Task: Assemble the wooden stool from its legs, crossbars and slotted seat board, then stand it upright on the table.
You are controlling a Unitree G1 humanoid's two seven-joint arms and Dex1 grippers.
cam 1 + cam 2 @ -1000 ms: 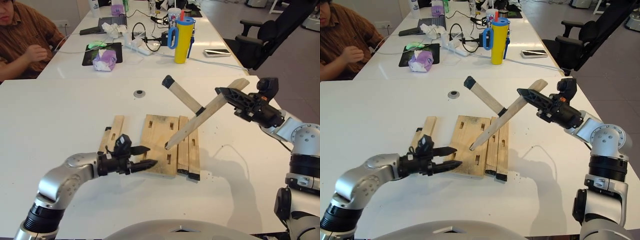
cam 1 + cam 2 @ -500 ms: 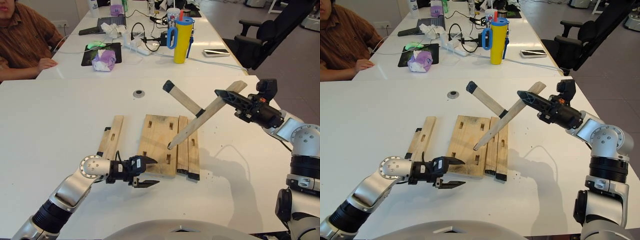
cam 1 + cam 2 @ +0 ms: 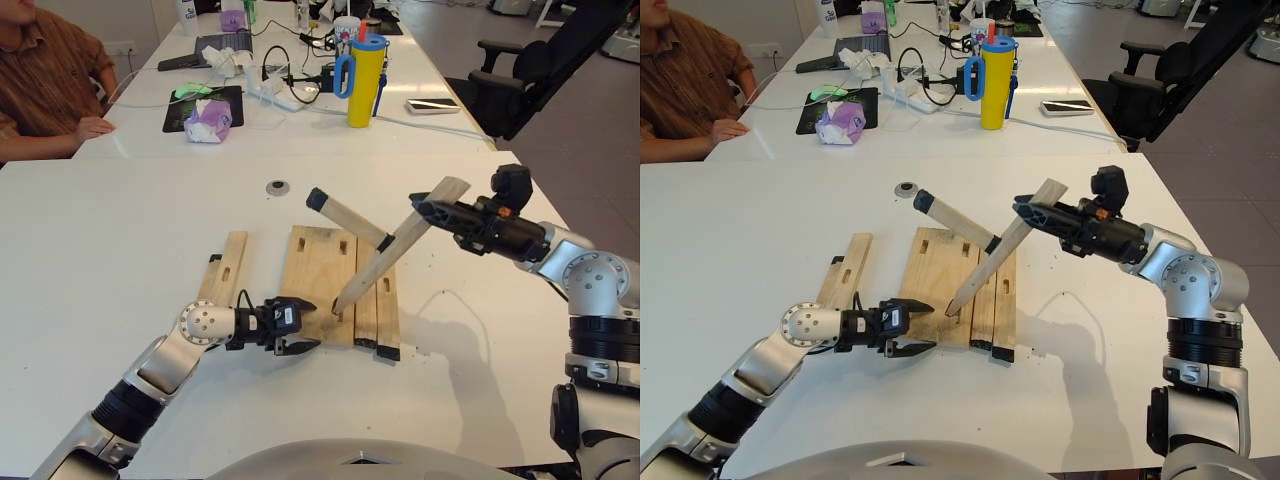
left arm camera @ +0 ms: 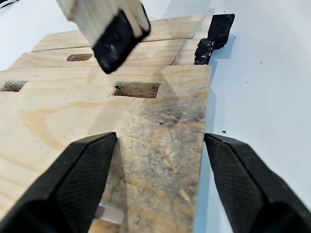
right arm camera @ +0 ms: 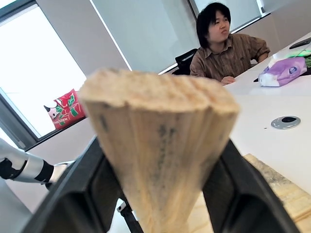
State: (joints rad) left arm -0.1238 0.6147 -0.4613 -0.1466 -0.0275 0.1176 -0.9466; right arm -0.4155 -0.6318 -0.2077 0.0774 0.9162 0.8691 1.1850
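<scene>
At lower centre of the head view, my left fingers [image 4: 82,179] spread open astride a corner of the seat board [image 3: 318,270], my right fingers [image 5: 243,194] clamping the crossed legs [image 3: 395,250] tilted above it.

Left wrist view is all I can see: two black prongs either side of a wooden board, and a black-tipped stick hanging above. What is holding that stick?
Observer: The right end effector grips that leg at its upper end, slanting it down over the seat board.
Operator: Is it just one stick?
Observer: No, a second black-tipped piece is joined across it, pointing up towards the robot's left.
Operator: Any parts off to the side?
Observer: One slotted slat lies flat on the table, left of the board and apart from it.
</scene>
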